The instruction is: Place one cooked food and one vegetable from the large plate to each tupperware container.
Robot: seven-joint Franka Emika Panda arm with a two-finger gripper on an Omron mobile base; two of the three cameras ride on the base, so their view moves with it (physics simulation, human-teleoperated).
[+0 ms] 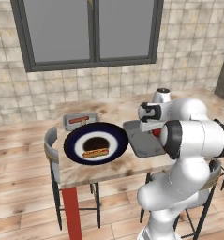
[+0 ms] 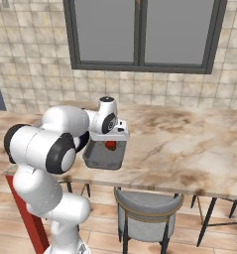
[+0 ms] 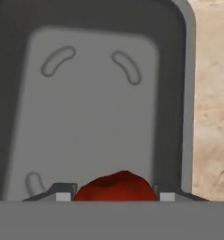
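The large plate (image 1: 71,143), navy-rimmed with a white ring, lies at the table's left end and carries a hot dog (image 1: 95,152) on its dark centre. Behind it, one grey tupperware container (image 1: 69,123) holds a sausage (image 1: 79,120). To the plate's right is the second tupperware container (image 1: 139,143) (image 2: 97,161) (image 3: 94,108), whose floor is bare. Just above it hangs my gripper (image 3: 114,196) (image 2: 110,141), shut on a red vegetable (image 3: 115,187) (image 2: 110,145) (image 1: 155,132) that sits between the two fingertips.
The marble counter (image 2: 189,144) runs on to the right of the near container. A stool (image 1: 51,150) stands at the table's left end and another (image 2: 147,208) under its front edge. A red table leg (image 1: 72,211) is below the plate. A window and tiled wall lie behind.
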